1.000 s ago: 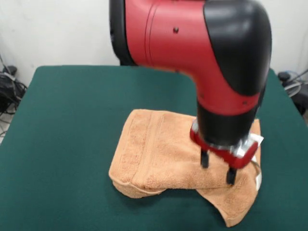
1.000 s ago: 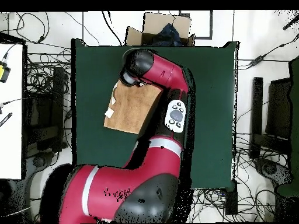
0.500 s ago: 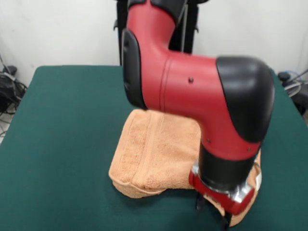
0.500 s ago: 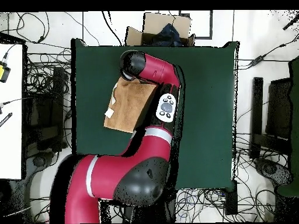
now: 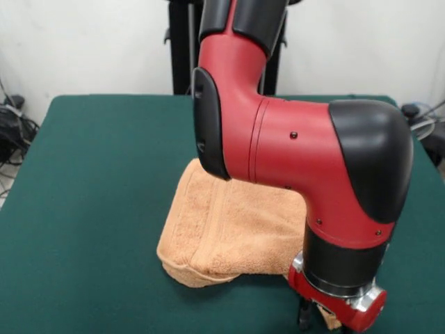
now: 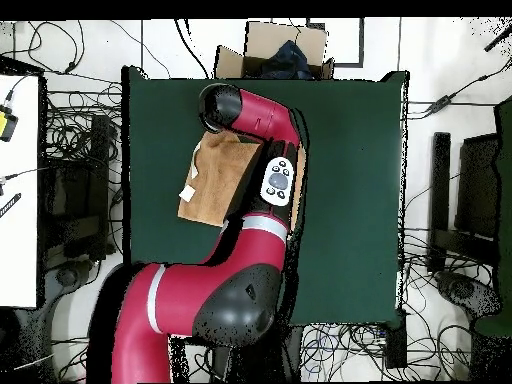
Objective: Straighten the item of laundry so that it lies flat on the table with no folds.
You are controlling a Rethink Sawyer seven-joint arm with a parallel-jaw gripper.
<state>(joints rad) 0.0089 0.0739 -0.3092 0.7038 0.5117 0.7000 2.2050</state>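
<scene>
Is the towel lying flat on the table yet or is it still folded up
Still folded. The towel lies doubled over on the table, with a rounded fold along its near edge and a second layer beneath.

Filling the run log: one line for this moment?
towel: folded double, not flat | table: bears towel | gripper: low at towel's near corner, grip unclear

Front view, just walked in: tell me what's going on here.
A red and black robot arm reaches over an orange-tan towel on the green table. The towel is folded over on itself, not flat. The gripper hangs at the towel's near corner, at the picture's bottom edge. Whether its jaws are closed cannot be made out.
</scene>
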